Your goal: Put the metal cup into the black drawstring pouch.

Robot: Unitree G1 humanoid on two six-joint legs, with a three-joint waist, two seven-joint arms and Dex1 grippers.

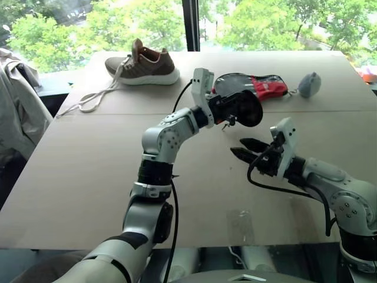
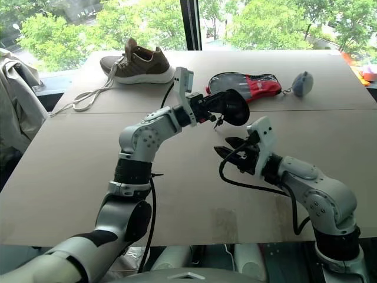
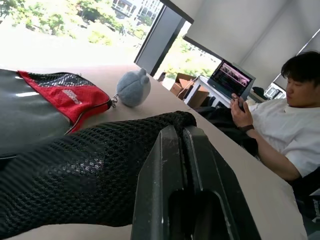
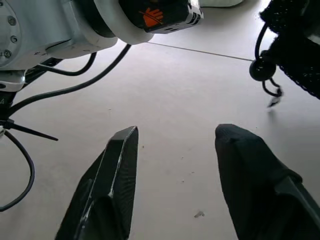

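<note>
1. Left gripper (image 1: 231,112) was clenched on the black drawstring pouch (image 1: 246,108), held above the surface (image 1: 88,171).
2. Right gripper (image 1: 246,149) stood released, empty.
3. Metal cup unseen — possibly inside; a slack grip risked spilling it.

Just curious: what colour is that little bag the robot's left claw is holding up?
Black mesh fabric. The black drawstring pouch shows best in the left wrist view, pinched in the left claw.

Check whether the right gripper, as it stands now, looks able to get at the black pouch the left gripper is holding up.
Probably yes. The right gripper is open and empty, just below the black drawstring pouch, which the left gripper holds pinched above the table. Nothing lies between them.
</note>
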